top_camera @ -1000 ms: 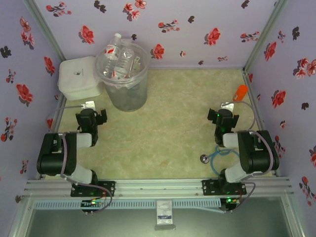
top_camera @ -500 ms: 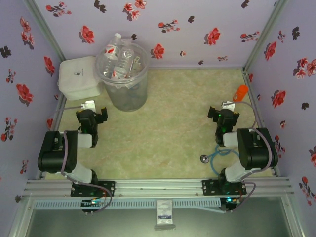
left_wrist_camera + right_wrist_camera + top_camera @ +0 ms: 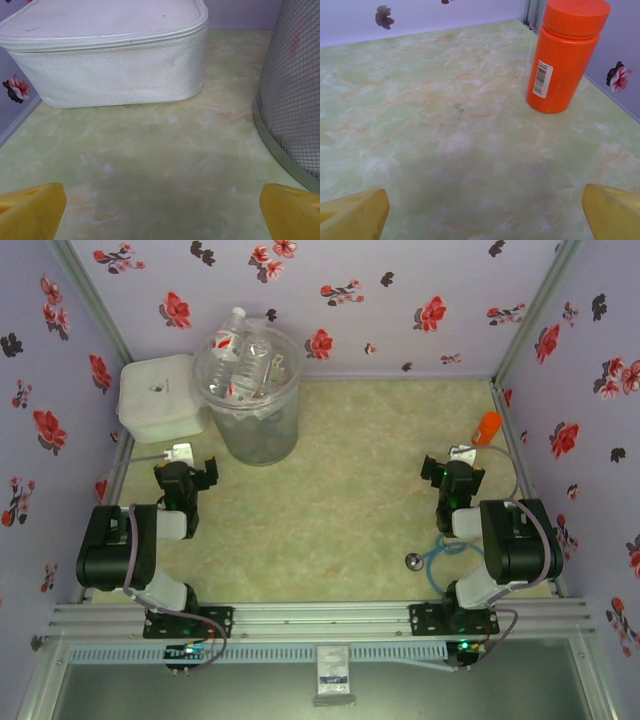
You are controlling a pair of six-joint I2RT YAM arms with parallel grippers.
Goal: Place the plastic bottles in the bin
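From above, my left gripper (image 3: pixel 188 464) sat near the left wall with its jaws spread wide and nothing between them. It pointed toward the far left corner, where the white box (image 3: pixel 158 396) stood against the wall. The bin (image 3: pixel 258 436) stood just right of that box, touching or nearly touching it. The plastic bottles (image 3: pixel 238 358) lay piled inside the bin, one neck poking above the rim. My right gripper (image 3: pixel 455 464) was well apart on the other side of the table (image 3: pixel 340 480), equally wide and empty, aimed at the orange bottle (image 3: pixel 487 427) standing upright by the right wall. A small round grey thing (image 3: pixel 412 561) lay near my right arm's base.

Through the left wrist camera, my yellow fingertips (image 3: pixel 31 210) framed bare marbled green table at the lower corners, far apart. The white box (image 3: pixel 110 57) filled the upper left. The bin's grey meshed wall (image 3: pixel 295 95) rose along the right edge, with a strip of floor between the two.

Through the right wrist camera, my fingertips (image 3: pixel 353 215) again stood wide at the lower corners, gripping nothing. The orange bottle (image 3: pixel 567 62) stood upright ahead and to the right, capped, a barcode sticker (image 3: pixel 542 79) on its side, close to the corner post.
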